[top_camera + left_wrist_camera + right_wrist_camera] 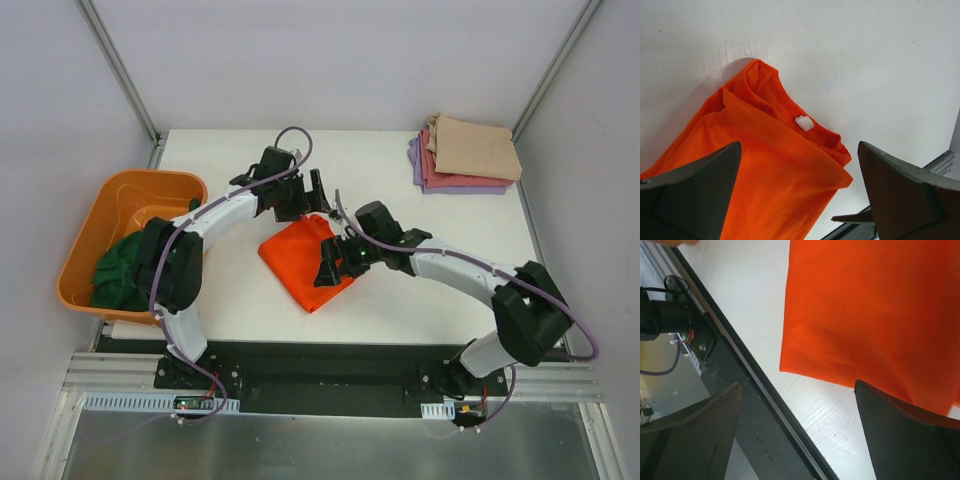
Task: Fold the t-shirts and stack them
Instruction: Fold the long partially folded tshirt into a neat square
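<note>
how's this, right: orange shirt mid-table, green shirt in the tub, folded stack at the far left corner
Wrong corner: the top external view shows the folded stack at the far right corner. The orange shirt is mid-table and the green shirt is in the tub.

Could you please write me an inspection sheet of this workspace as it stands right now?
Surface: white table top, no stains seen.
Job's things: folded bright orange cloth t-shirt at the centre; crumpled dark green cloth t-shirt in the rigid orange plastic tub at the left edge; stack of folded tan, pink-red and lavender cloth t-shirts at the far right corner.
Clutter: nothing seen.
Grippers: left end effector open over the orange shirt's collar; right end effector open over its near-right edge; neither holds anything.
Cables: purple cables run along both arms.
Surroundings: grey walls, black base rail.
</note>
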Robot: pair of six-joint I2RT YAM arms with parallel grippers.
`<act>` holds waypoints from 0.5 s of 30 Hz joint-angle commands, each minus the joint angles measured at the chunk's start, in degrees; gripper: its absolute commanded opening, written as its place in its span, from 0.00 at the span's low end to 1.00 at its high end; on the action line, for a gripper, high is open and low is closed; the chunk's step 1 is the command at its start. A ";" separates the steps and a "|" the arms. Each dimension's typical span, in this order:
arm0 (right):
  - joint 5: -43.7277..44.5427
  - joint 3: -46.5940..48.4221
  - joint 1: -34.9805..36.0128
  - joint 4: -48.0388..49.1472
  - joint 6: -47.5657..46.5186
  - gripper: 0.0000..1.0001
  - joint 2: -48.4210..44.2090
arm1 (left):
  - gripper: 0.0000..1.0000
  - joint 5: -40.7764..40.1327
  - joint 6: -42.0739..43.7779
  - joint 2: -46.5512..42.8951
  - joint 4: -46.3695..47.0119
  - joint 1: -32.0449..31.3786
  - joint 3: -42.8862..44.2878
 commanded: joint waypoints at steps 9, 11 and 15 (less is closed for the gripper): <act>5.83 7.65 -8.77 -3.35 -2.29 0.96 17.84 | 0.99 -4.66 0.86 14.58 0.23 -0.06 7.77; 6.89 9.41 -8.78 -4.58 -2.99 0.96 20.92 | 0.99 -7.12 1.04 16.33 -0.30 0.03 8.39; 10.13 11.60 -9.74 -6.07 -4.05 0.96 24.35 | 0.99 -12.04 0.51 18.28 -4.50 0.55 9.27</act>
